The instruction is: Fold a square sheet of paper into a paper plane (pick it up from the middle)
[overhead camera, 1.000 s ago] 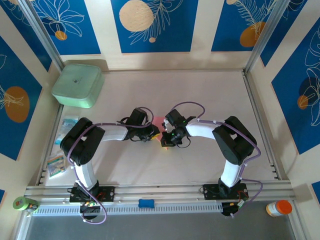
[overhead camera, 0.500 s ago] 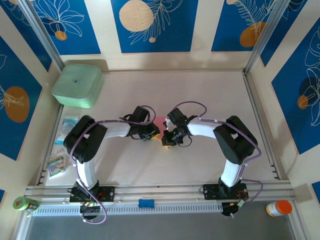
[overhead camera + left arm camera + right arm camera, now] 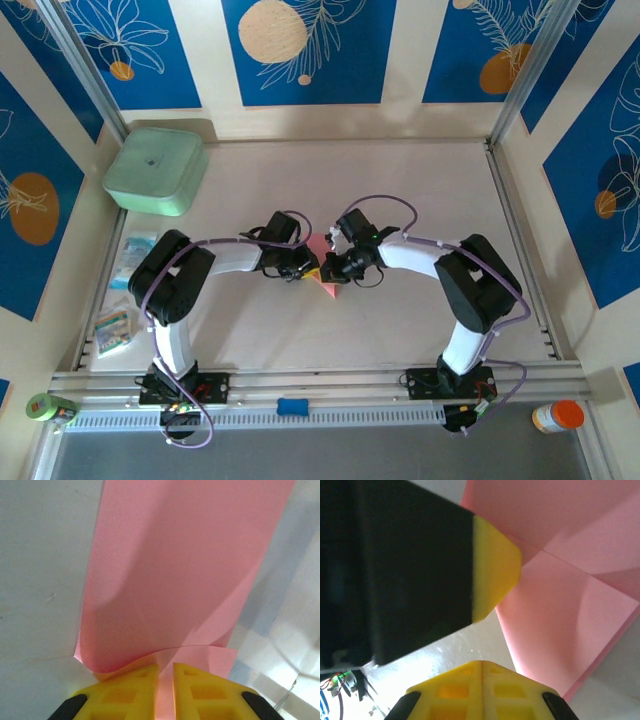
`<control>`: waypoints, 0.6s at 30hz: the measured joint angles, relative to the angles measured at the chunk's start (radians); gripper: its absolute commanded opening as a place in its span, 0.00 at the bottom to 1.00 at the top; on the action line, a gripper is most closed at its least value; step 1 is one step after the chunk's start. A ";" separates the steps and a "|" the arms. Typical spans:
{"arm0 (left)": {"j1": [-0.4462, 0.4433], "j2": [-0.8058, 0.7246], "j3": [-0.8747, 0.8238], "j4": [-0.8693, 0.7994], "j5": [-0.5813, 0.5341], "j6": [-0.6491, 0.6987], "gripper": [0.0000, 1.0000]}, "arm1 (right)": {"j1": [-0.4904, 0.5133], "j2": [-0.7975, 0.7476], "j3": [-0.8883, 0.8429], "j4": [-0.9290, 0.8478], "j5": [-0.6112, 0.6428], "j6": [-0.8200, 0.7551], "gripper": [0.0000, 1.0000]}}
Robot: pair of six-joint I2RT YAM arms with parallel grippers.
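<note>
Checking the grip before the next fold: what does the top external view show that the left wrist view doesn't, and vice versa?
Top external: the right gripper meeting the left gripper mid-table, and the mint-green box at back left. Left wrist: yellow fingers slightly apart over the pink sheet of paper, its creases close up. Both: that sheet and the left gripper.
</note>
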 measured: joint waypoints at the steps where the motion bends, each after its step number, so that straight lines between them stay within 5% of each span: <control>1: 0.000 0.000 0.002 -0.004 0.000 0.000 0.17 | 0.000 0.011 0.001 0.000 0.002 0.000 0.05; 18: 0.000 0.013 0.038 -0.075 -0.019 -0.001 0.15 | 0.006 0.041 -0.022 -0.038 0.024 -0.010 0.04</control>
